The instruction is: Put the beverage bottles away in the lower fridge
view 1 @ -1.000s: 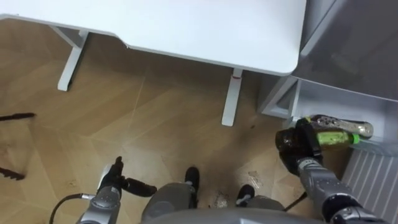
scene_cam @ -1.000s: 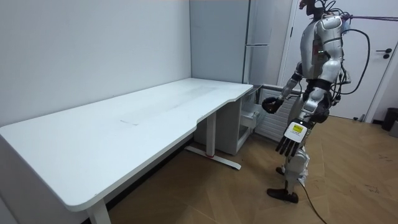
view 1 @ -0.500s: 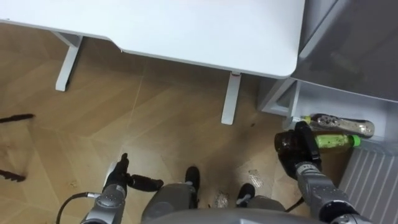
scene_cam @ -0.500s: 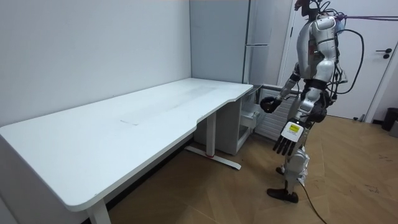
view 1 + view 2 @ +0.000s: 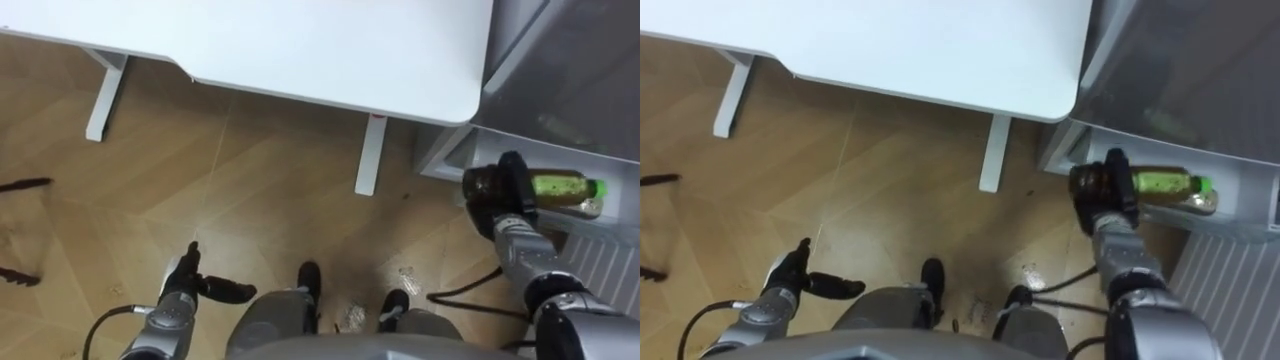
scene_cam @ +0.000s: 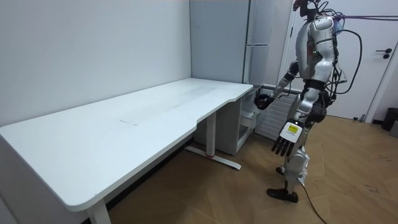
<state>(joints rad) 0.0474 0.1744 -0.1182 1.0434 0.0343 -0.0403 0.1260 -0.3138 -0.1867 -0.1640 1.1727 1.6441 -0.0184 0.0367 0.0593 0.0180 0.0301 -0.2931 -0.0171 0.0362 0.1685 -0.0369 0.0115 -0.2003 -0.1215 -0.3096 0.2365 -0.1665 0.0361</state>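
Observation:
My right hand (image 5: 508, 192) is shut on a dark brown drink bottle (image 5: 483, 187), lying sideways, and holds it out at the mouth of the open lower fridge compartment (image 5: 455, 150). Just beyond the hand, its green label and green cap stick out; another bottle lies inside the compartment, partly hidden behind it. In the room view I stand beside the tall grey fridge (image 6: 249, 37) with my right hand (image 6: 262, 101) stretched towards it. My left hand (image 5: 188, 285) hangs open at my side, holding nothing.
A white desk (image 5: 300, 50) stands right next to the fridge, and its white leg (image 5: 368, 155) comes down close to the compartment's corner. A white ribbed panel (image 5: 600, 270) sits low on the right. Wooden floor spreads out to my left.
My right hand has carried the dark bottle up and forward, from in front of the compartment to its mouth beside the other bottle. The left hand has barely swung.

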